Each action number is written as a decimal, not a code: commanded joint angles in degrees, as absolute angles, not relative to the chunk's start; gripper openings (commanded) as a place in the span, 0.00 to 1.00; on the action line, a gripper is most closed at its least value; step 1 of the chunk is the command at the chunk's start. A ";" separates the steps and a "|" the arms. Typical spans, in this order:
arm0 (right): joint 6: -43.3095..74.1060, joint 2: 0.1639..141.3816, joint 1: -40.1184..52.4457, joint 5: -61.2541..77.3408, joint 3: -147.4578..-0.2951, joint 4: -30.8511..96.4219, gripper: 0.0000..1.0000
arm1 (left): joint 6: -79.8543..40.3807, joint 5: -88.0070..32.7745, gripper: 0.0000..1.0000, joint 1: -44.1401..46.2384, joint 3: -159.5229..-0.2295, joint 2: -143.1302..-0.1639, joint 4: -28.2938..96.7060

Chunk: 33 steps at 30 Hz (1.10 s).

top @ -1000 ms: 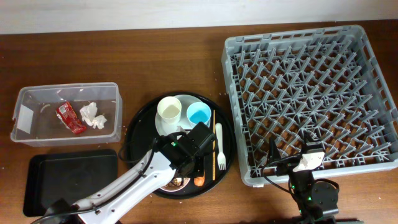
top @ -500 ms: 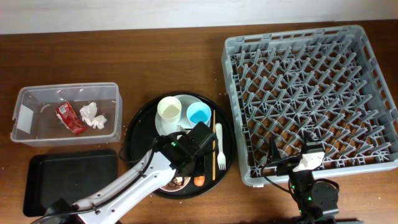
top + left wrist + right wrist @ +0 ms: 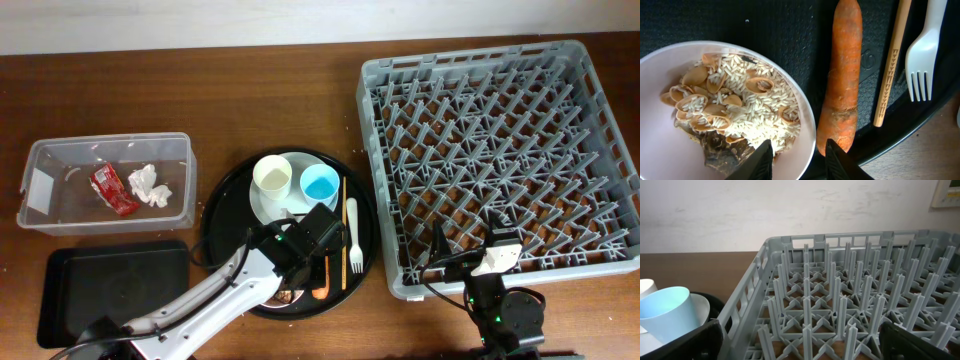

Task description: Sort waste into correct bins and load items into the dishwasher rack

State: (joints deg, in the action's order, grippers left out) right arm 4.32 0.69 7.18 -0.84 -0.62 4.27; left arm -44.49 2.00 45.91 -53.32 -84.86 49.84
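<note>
My left gripper (image 3: 800, 146) had eased wider, half-open and empty, over the bowl (image 3: 655, 140) rim beside the carrot (image 3: 842, 85), still unbinned.

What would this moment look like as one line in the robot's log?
left jaws open over bowl rim, beside carrot | right jaws open, by rack | wrapper, tissue in clear tub | rack empty

No word or number is showing clearly enough to read. The wooden chopstick (image 3: 890, 65) is carrying a row of small dark marks, a pattern and not letters. The red wrapper (image 3: 113, 189) in the clear tub (image 3: 110, 140) is showing pale print, too small to read. The white sticker (image 3: 38, 190) on the tub's wall is looking blank. A raised round stamp (image 3: 871, 59) is standing on the black round tray (image 3: 790, 25) – unreadable.
</note>
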 commanded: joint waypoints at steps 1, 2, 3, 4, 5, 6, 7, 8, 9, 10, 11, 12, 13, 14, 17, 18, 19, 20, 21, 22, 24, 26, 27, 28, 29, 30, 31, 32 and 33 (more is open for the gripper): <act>4.58 0.36 7.49 -1.10 -0.32 4.58 0.99 | -45.43 2.83 0.34 46.13 -52.45 -84.31 48.56; 4.58 0.36 7.49 -1.10 -0.32 4.58 0.99 | -45.43 2.83 0.34 46.13 -52.31 -84.31 48.34; 4.58 0.36 7.49 -1.10 -0.32 4.58 0.99 | -45.43 2.81 0.34 46.13 -52.03 -84.31 47.90; 4.58 0.36 7.49 -1.10 -0.32 4.58 0.99 | -45.43 2.81 0.34 46.13 -51.51 -84.31 47.31; 4.58 0.36 7.49 -1.10 -0.32 4.58 0.99 | -45.43 2.81 0.34 46.13 -50.96 -84.31 46.92; 4.58 0.36 7.49 -1.10 -0.32 4.58 0.99 | -45.43 2.81 0.34 46.13 -50.37 -84.33 46.44; 4.58 0.36 7.49 -1.10 -0.32 4.58 0.99 | -45.41 2.81 0.34 46.13 -49.78 -84.40 45.58; 4.58 0.36 7.49 -1.10 -0.32 4.58 0.99 | -45.43 2.81 0.34 46.13 -49.36 -84.42 44.95; 4.58 0.36 7.49 -1.10 -0.32 4.58 0.99 | -45.43 2.79 0.34 46.13 -49.10 -84.42 44.31; 4.58 0.36 7.49 -1.10 -0.32 4.58 0.99 | -45.43 2.79 0.34 46.13 -49.01 -84.42 43.92; 4.58 0.36 7.49 -1.10 -0.32 4.58 0.99 | -45.43 2.79 0.34 46.13 -48.99 -84.42 43.70; 4.58 0.36 7.49 -1.10 -0.32 4.58 0.99 | -45.41 2.79 0.34 46.13 -48.99 -84.42 43.70; 4.58 0.36 7.49 -1.10 -0.32 4.58 0.99 | -45.41 2.79 0.34 46.13 -48.99 -84.42 43.70; 4.58 0.36 7.49 -1.10 -0.32 4.58 0.99 | -45.41 2.81 0.34 46.13 -48.99 -84.42 43.70; 4.58 0.36 7.49 -1.10 -0.32 4.58 0.99 | -45.41 2.83 0.33 46.13 -48.99 -84.42 43.51; 4.58 0.36 7.49 -1.10 -0.32 4.58 0.99 | -45.41 2.83 0.33 46.13 -48.99 -84.42 43.38; 4.58 0.36 7.49 -1.10 -0.32 4.58 0.99 | -45.41 2.83 0.33 46.13 -48.99 -84.42 43.09; 4.58 0.36 7.49 -1.10 -0.32 4.58 0.99 | -45.41 2.83 0.33 46.13 -48.97 -84.42 42.83; 4.58 0.36 7.49 -1.10 -0.32 4.58 0.99 | -45.41 2.83 0.33 46.13 -48.97 -84.42 42.78; 4.58 0.36 7.49 -1.10 -0.32 4.58 0.99 | -45.41 2.83 0.33 46.13 -48.97 -84.42 42.78; 4.58 0.36 7.49 -1.10 -0.32 4.58 0.99 | -45.41 2.83 0.33 46.13 -48.77 -84.42 42.68; 4.58 0.36 7.49 -1.10 -0.32 4.58 0.99 | -45.41 2.83 0.33 46.13 -48.77 -84.42 42.63; 4.58 0.36 7.49 -1.10 -0.32 4.58 0.99 | -45.41 2.83 0.33 46.13 -48.77 -84.42 42.65; 4.58 0.36 7.49 -1.10 -0.32 4.58 0.99 | -45.41 2.92 0.33 46.50 -48.75 -84.42 42.61; 4.58 0.36 7.49 -1.10 -0.32 4.58 0.98 | -45.41 3.29 0.33 47.03 -48.75 -84.42 42.46; 4.58 0.36 7.49 -1.10 -0.32 4.58 0.99 | -45.41 3.99 0.33 47.72 -48.75 -84.42 42.39; 4.58 0.36 7.49 -1.10 -0.32 4.58 0.99 | -45.41 4.62 0.33 48.77 -48.75 -84.42 42.17; 4.58 0.36 7.49 -1.10 -0.32 4.58 0.99 | -45.41 5.65 0.33 49.89 -48.75 -84.42 41.93; 4.58 0.36 7.49 -1.10 -0.32 4.58 0.99 | -45.43 7.42 0.33 50.68 -48.75 -84.42 42.00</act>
State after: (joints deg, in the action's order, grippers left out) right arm 4.34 0.69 7.18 -0.84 -0.62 4.27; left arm -44.86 3.53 48.77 -49.28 -84.86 42.24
